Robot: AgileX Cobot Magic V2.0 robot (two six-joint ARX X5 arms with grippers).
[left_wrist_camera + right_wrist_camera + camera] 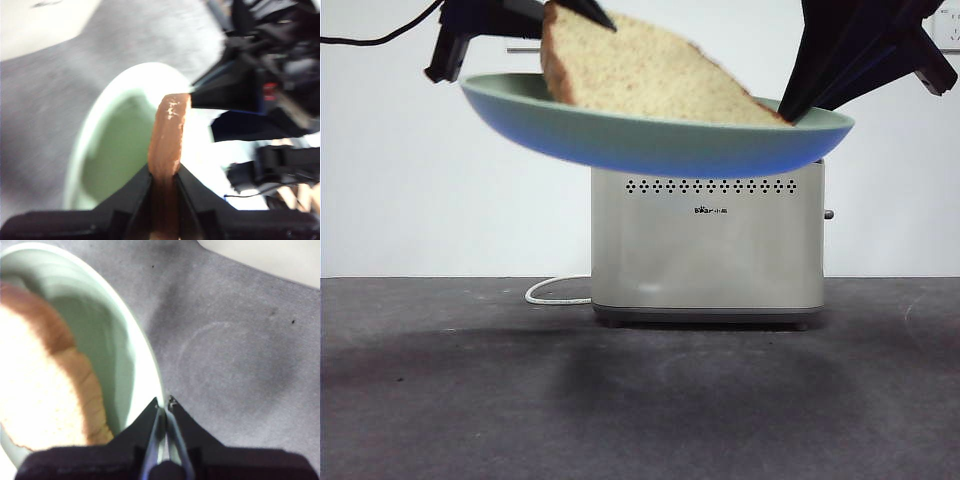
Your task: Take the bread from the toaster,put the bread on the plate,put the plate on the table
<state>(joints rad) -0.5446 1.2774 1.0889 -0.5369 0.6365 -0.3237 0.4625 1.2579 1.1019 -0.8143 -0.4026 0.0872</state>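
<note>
Bare table (640,400), plate (660,140) aloft by rim, bread (640,75) tilted in.

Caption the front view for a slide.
Right gripper holds the pale mint-green plate aloft before the cream-beige toaster; left gripper lowers the tan bread slice onto it.

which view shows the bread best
The front view: the bread shows its whole speckled face, leaning in the plate. The left wrist view shows only its crust edge between the left gripper's jaws; the right wrist view shows it washed out.
</note>
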